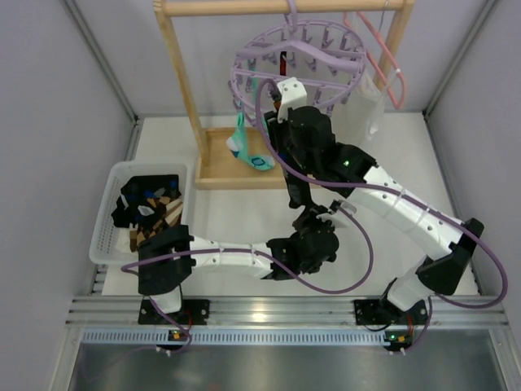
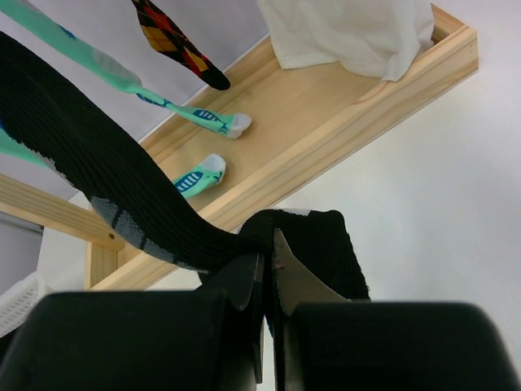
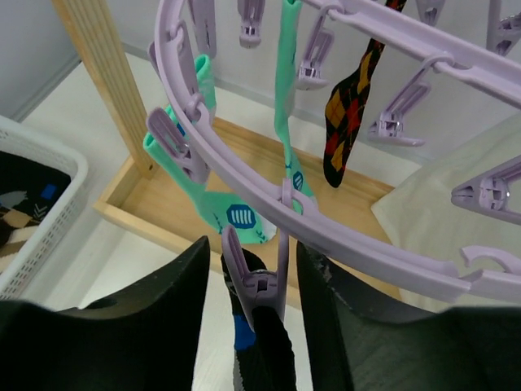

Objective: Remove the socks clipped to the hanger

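Observation:
The lavender ring hanger (image 1: 297,61) hangs from the wooden rack; its ring (image 3: 342,236) crosses the right wrist view. My right gripper (image 3: 254,261) is open, its fingers on either side of a lavender clip (image 3: 259,281) that holds a black sock with a blue mark (image 3: 264,350). My left gripper (image 2: 269,244) is shut on the lower part of a black sock (image 2: 98,163), which stretches up to the left. Teal-green socks (image 3: 236,216) and a brown-orange argyle sock (image 3: 346,122) hang clipped to the ring. They also show in the left wrist view: teal (image 2: 203,175), argyle (image 2: 183,49).
The wooden rack post (image 1: 179,73) and its base tray (image 1: 216,163) stand behind the arms. A white cloth bag (image 2: 350,32) and a pink coat hanger (image 1: 383,57) hang at right. A white basket (image 1: 110,220) holding several socks stands at left.

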You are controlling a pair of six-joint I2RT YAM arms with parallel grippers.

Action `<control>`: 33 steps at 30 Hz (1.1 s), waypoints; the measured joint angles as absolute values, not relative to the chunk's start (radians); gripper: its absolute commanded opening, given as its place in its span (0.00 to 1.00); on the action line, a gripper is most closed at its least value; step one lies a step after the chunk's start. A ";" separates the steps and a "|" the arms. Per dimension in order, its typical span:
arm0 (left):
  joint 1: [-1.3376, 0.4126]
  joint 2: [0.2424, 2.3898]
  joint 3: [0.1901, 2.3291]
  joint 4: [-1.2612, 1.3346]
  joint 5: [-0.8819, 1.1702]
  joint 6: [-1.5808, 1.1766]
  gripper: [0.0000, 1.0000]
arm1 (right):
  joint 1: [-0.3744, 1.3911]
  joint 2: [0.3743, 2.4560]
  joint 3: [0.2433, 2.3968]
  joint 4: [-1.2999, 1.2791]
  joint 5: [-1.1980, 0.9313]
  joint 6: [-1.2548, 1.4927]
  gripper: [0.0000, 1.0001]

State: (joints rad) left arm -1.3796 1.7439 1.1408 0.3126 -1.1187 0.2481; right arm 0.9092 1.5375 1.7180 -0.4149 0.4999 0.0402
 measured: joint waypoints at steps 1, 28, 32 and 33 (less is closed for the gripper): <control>-1.380 1.744 1.141 0.312 -1.118 0.249 0.00 | 0.909 1.542 1.718 -0.418 0.498 0.043 0.50; -1.377 1.710 1.107 0.313 -1.100 0.210 0.00 | 0.910 1.628 1.802 -0.442 0.584 0.027 0.06; -1.361 1.668 1.044 0.313 -1.084 0.165 0.00 | 0.910 1.623 1.795 -0.433 0.583 0.028 0.05; -1.357 1.661 1.029 0.313 -1.080 0.154 0.00 | 0.910 1.620 1.792 -0.432 0.583 0.030 0.05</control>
